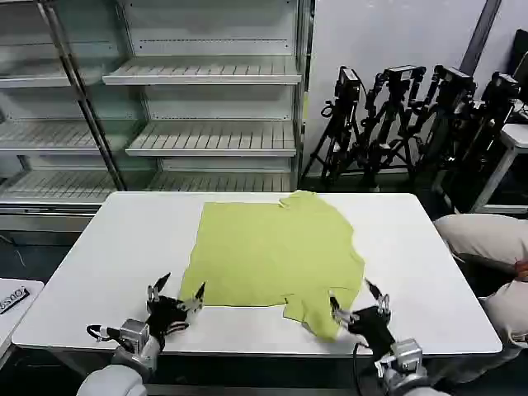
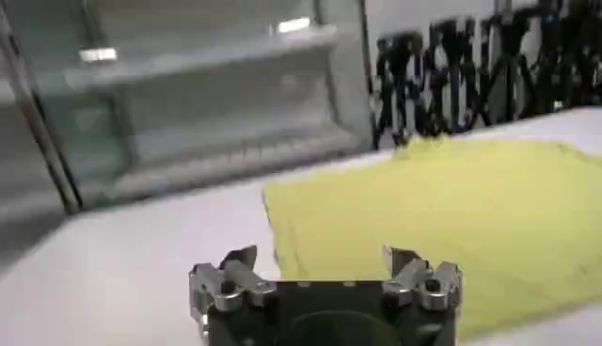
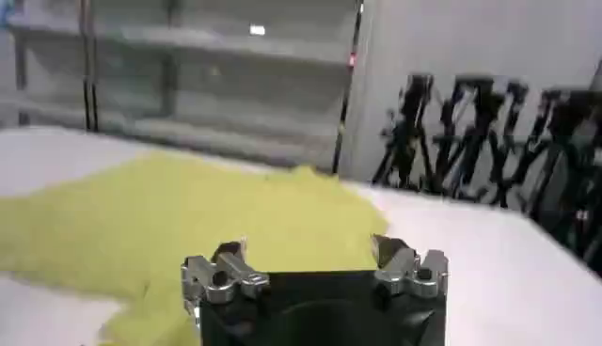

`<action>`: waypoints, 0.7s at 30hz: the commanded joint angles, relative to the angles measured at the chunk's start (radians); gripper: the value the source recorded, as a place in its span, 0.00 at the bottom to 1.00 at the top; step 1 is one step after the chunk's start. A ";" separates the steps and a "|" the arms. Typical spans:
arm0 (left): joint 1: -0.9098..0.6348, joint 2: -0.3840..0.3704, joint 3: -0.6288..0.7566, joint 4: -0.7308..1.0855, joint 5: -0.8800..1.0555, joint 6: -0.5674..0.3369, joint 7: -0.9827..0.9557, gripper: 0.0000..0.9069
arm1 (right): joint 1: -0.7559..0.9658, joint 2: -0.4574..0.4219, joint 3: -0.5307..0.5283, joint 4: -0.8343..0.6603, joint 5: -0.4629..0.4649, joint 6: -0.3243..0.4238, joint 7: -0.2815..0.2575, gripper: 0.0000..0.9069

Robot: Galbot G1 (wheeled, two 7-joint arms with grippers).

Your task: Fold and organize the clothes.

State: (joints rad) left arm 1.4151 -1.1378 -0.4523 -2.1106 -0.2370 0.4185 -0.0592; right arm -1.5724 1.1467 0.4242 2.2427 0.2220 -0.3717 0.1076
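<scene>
The clothes, one lime yellow-green T-shirt [image 1: 272, 247], lie spread mostly flat on the white table [image 1: 124, 247], with a sleeve flap bunched at the near right edge. My left gripper [image 1: 176, 297] is open at the shirt's near left corner, well above the table. On the other side, my right gripper [image 1: 356, 300] is open beside the near right sleeve. From the left wrist the shirt [image 2: 451, 207] lies ahead of the open left gripper [image 2: 323, 256]. From the right wrist the shirt [image 3: 188, 212] stretches ahead of the open right gripper [image 3: 306, 249]. Nothing is held.
Metal shelving [image 1: 206, 99] stands behind the table. Several black tripods [image 1: 404, 115] lean against the wall at the back right. Beige padded fabric [image 1: 487, 239] sits past the table's right edge. A small white stand [image 1: 12, 301] is at the near left.
</scene>
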 commanded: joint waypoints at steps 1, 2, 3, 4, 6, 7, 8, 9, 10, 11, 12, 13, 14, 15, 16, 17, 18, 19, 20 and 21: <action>0.068 0.012 -0.027 -0.007 -0.103 0.161 -0.039 1.00 | -0.117 -0.030 -0.019 0.043 0.029 -0.056 0.048 1.00; 0.059 0.010 -0.039 0.011 -0.128 0.161 -0.072 1.00 | -0.119 -0.026 -0.020 0.043 0.031 -0.060 0.052 1.00; 0.053 0.008 -0.056 0.024 -0.154 0.161 -0.075 1.00 | -0.123 -0.022 -0.020 0.044 0.032 -0.062 0.052 1.00; 0.052 0.008 -0.070 0.035 -0.168 0.160 -0.070 1.00 | -0.127 -0.020 -0.022 0.043 0.032 -0.060 0.051 1.00; 0.051 0.011 -0.085 0.043 -0.173 0.160 -0.070 1.00 | -0.124 -0.014 -0.032 0.029 0.032 -0.052 0.050 1.00; 0.049 0.012 -0.086 0.044 -0.173 0.160 -0.070 1.00 | -0.118 -0.013 -0.033 0.022 0.032 -0.049 0.050 1.00; 0.046 0.013 -0.086 0.046 -0.169 0.160 -0.071 1.00 | -0.112 -0.010 -0.044 0.019 0.030 -0.042 0.050 1.00; 0.042 0.016 -0.086 0.046 -0.167 0.160 -0.069 1.00 | -0.104 -0.005 -0.054 0.013 0.029 -0.044 0.052 1.00; 0.042 0.017 -0.084 0.046 -0.167 0.160 -0.067 1.00 | -0.098 -0.002 -0.060 0.011 0.028 -0.046 0.056 1.00; 0.043 0.019 -0.083 0.046 -0.166 0.160 -0.063 1.00 | -0.096 0.000 -0.063 0.010 0.028 -0.048 0.058 1.00; 0.046 0.022 -0.077 0.043 -0.164 0.161 -0.062 1.00 | -0.090 0.004 -0.068 0.008 0.028 -0.054 0.060 1.00; 0.046 0.023 -0.075 0.041 -0.163 0.161 -0.059 1.00 | -0.087 0.006 -0.071 0.007 0.028 -0.058 0.061 1.00; 0.046 0.024 -0.074 0.040 -0.163 0.161 -0.057 1.00 | -0.086 0.007 -0.073 0.007 0.027 -0.063 0.060 1.00; 0.043 0.024 -0.074 0.040 -0.166 0.160 -0.057 1.00 | -0.085 0.008 -0.077 0.009 0.027 -0.070 0.064 1.00; 0.041 0.024 -0.075 0.039 -0.172 0.161 -0.057 1.00 | -0.086 0.009 -0.080 0.010 0.027 -0.084 0.070 1.00; 0.037 0.023 -0.076 0.039 -0.176 0.160 -0.056 1.00 | -0.087 0.010 -0.080 0.010 0.027 -0.092 0.074 1.00; 0.035 0.023 -0.075 0.040 -0.176 0.160 -0.055 1.00 | -0.087 0.009 -0.080 0.009 0.026 -0.093 0.074 1.00; 0.034 0.024 -0.074 0.040 -0.176 0.160 -0.054 1.00 | -0.089 0.009 -0.081 0.008 0.025 -0.094 0.075 1.00; 0.033 0.024 -0.072 0.041 -0.177 0.160 -0.052 1.00 | -0.090 0.010 -0.083 0.008 0.025 -0.097 0.075 1.00; 0.031 0.024 -0.071 0.042 -0.177 0.160 -0.051 1.00 | -0.089 0.011 -0.085 0.007 0.025 -0.099 0.076 1.00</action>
State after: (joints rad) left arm 1.4456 -1.1173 -0.5129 -2.0805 -0.3799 0.5563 -0.1043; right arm -1.6499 1.1595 0.3500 2.2495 0.2438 -0.4502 0.1728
